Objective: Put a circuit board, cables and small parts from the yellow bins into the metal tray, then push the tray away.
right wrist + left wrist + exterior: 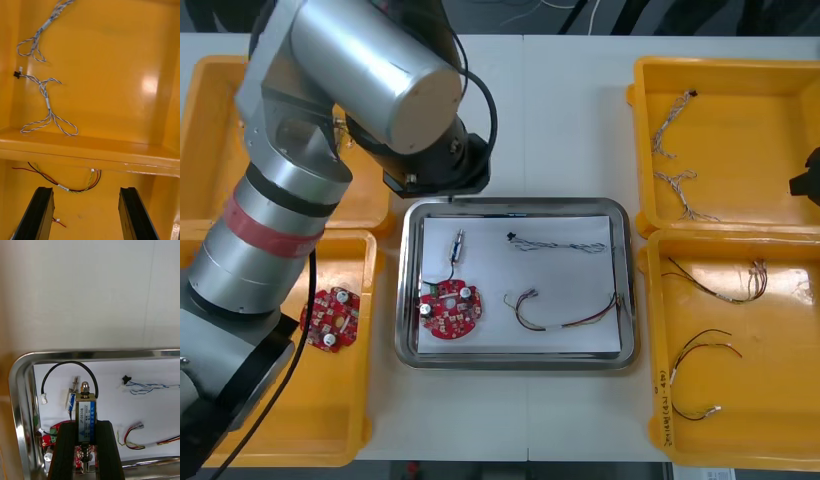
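Note:
My left gripper (85, 429) is shut on a small metal part (86, 413) with a blue label and a black looped wire, held over the far-left corner of the metal tray (22, 367). In the tray lie a red circuit board (450, 308), another small metal part (457, 245), a blue and white cable (558, 243) and a red and yellow cable (565, 312). In the front view the left arm (350, 80) hides its own fingers. My right gripper (86, 210) stands open over the far right bin, by its right side.
A second circuit board (330, 318) lies in the near left bin (340, 440). The far right bin (750, 80) holds blue and white cables (47, 108). Black and red cables (705, 370) lie in the near right bin. Bare table stretches beyond the tray.

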Tool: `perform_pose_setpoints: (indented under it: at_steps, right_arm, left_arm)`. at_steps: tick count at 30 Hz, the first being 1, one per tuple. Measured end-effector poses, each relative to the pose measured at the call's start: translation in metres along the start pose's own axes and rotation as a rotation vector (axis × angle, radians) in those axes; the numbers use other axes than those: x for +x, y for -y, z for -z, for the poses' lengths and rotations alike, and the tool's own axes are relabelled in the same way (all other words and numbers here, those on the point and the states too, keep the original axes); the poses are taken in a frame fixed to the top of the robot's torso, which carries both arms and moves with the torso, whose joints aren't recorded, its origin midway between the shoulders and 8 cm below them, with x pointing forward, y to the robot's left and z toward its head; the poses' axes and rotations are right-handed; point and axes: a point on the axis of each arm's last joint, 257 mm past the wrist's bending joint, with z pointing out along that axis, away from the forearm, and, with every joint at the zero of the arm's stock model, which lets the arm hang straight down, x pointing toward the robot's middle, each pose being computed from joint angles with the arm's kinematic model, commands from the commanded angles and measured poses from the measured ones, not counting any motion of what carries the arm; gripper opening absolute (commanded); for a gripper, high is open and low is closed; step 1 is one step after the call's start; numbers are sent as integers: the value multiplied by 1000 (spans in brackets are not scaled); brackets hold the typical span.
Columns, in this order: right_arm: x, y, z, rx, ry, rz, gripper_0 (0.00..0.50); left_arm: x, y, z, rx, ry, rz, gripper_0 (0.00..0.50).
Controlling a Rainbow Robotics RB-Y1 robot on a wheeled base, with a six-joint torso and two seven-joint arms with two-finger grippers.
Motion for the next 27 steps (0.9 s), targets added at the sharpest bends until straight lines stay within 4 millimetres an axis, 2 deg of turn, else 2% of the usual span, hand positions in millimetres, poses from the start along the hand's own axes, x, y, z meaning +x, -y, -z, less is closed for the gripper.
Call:
perform_pose_setpoints:
  at_steps: [8,14,18,27]
  right_arm:
    - [31,17,-9,19,-58,-47,500]
    - [54,22,-15,18,-104,-63,500]
    - [59,22,-17,15,-114,-69,500]
    - [64,22,-18,1,-113,-126,500]
  left_arm:
    - [44,-6,-33,-97,-51,-90,0]
    - [64,-11,-46,-135,-72,-123,0]
    - [70,-9,-52,-132,-71,-122,0]
    - [64,6,-62,-87,-19,-90,0]
